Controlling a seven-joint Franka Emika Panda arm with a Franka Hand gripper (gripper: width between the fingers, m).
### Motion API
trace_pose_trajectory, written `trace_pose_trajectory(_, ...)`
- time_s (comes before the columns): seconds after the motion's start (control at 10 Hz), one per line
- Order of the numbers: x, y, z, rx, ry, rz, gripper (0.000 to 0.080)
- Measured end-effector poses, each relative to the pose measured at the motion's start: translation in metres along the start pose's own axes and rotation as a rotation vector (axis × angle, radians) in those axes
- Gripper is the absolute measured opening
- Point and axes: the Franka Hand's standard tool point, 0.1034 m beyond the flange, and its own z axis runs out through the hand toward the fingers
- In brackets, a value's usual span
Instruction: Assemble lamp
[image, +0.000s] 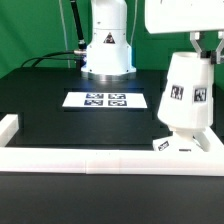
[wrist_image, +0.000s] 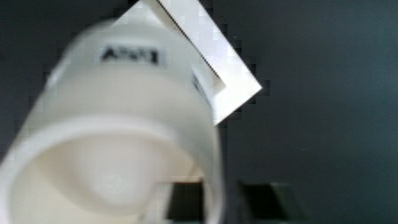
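Observation:
The white cone-shaped lamp shade (image: 187, 95) stands upright on the low square base block (image: 180, 143) at the exterior view's right, close to the front rail. The bulb is hidden, presumably inside the shade. My gripper (image: 207, 48) comes down from above onto the shade's top rim. In the wrist view I look down along the shade (wrist_image: 116, 120). My two dark fingers (wrist_image: 192, 200) straddle its rim wall, and the gripper (wrist_image: 228, 198) is starting to open, letting go of that wall. A white edge (wrist_image: 210, 55) shows below the shade; I cannot tell whether it is base or rail.
The marker board (image: 107, 100) lies flat in the middle of the black table. A long white border rail (image: 90, 160) runs along the front, with a short end piece at the exterior view's left (image: 8, 128). The arm's white pedestal (image: 107, 50) stands at the back.

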Motion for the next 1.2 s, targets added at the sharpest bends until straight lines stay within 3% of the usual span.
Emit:
trace_pose_trajectory(0.2,0.000,0.000,0.000,0.000,0.000,0.000,0.0455)
trace_pose_trajectory(0.3,0.000,0.000,0.000,0.000,0.000,0.000,0.0590)
trace_pose_trajectory(0.4,0.001,0.001,-0.003,0.003,0.001,-0.002,0.0590)
trace_pose_trajectory(0.5,-0.002,0.004,-0.013,0.009,0.000,0.006,0.0676)
trace_pose_trajectory(0.8,-0.025,0.006,-0.043,0.006,-0.035,0.085,0.0698)
trace_pose_trajectory(1.2,-0.026,0.005,-0.041,0.007,-0.034,0.079,0.0699)
